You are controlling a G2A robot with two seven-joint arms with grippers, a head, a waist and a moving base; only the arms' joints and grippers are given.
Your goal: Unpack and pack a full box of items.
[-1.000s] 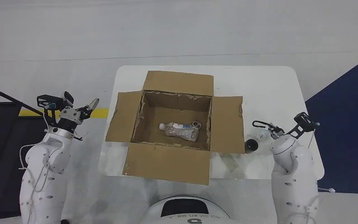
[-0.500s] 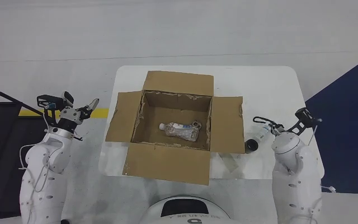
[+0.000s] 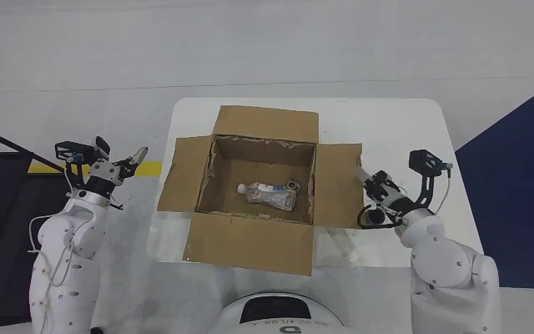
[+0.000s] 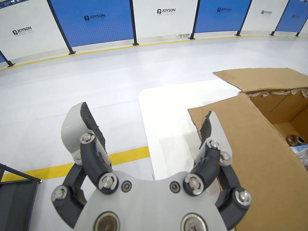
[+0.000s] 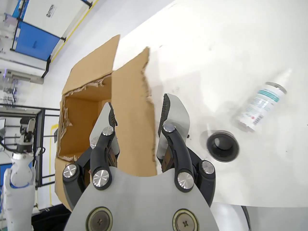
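Observation:
The open cardboard box stands mid-table with all flaps spread. A clear plastic bottle and a small metal part lie on its floor. My right gripper is open and hovers over the outer edge of the box's right flap, also the right gripper from above. Beside it on the table lie a white bottle and a black round cap. My left gripper is open and empty, off the table's left edge, left gripper, facing the left flap.
The white table has bare room behind and right of the box. A clear plastic scrap lies near the front right flap. A black frame stands on the floor by my left arm.
My right arm has swung in from the table's right edge toward the box, and its gripper now sits over the right flap. The left arm has not moved.

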